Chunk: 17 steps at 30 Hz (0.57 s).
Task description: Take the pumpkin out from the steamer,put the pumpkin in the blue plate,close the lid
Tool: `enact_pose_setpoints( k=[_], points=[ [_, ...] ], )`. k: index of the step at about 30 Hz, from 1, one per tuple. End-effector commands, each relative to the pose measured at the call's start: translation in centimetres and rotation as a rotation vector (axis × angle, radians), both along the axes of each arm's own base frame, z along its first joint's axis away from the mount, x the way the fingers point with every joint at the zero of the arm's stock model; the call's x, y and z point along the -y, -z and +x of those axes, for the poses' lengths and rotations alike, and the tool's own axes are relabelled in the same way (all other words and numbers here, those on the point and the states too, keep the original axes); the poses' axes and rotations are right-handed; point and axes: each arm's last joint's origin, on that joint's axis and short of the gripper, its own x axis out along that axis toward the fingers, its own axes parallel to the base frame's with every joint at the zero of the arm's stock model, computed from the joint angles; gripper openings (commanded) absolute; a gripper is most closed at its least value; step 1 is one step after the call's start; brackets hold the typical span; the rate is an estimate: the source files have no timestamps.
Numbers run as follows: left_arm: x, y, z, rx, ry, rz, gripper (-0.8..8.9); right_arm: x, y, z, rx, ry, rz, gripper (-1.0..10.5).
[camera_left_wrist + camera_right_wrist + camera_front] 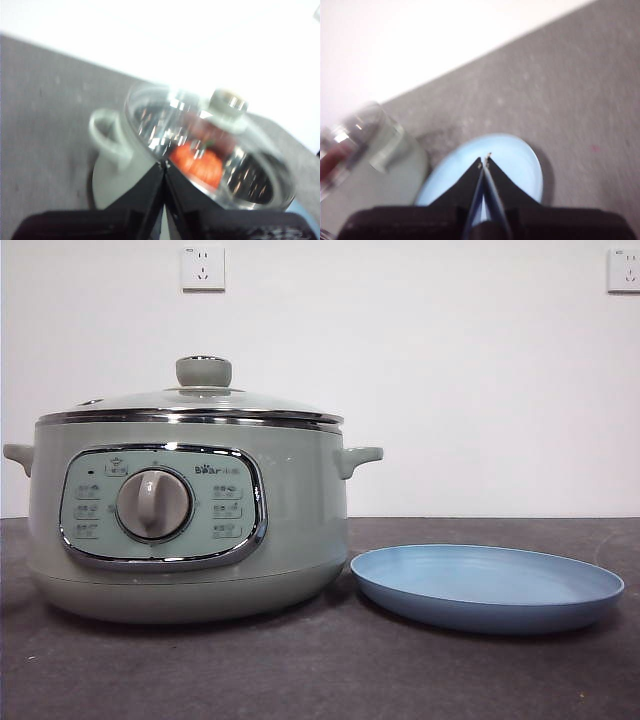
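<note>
Two end effectors wait above the table, neither touching anything: the left end effector hangs in front of the steamer with its jaws pressed together and empty, and the right end effector hangs in front of the blue plate, likewise closed on nothing. Your first step is to lift the lid, which sits squarely on the chrome rim. You should spread the left jaws before moving in, centre them on the sage-green knob, and close around its waist, not its cap, so the glass dome does not tilt or slip. Lift straight up until the steel rim clears the pot, then carry it aside. Through the glass in the left wrist view you can see the pumpkin resting inside the steamer, orange-red, with its green stem showing. The blue plate lies empty on the table just beside the steamer's base, ready to receive it.
</note>
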Motion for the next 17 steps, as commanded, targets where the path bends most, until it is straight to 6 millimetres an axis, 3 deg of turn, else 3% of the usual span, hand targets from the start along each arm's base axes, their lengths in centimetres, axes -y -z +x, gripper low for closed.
enact_pose_setpoints(
  k=[1, 8, 17],
  points=[
    [-0.1, -1.6, 0.0, -0.003, -0.018, 0.0, -0.09, 0.0, -2.0, 0.0, 0.028, -0.001, 0.007, -0.1],
    [0.0, -6.5, 1.1, 0.001, -0.007, 0.058, -0.08, -0.1, -7.2, 0.6, 0.073, -0.009, -0.045, -0.1],
    [0.7, -11.7, 4.2, -0.013, 0.2, 0.139, -0.08, -0.5, -13.2, 2.6, 0.077, -0.034, -0.183, 0.0]
  ],
)
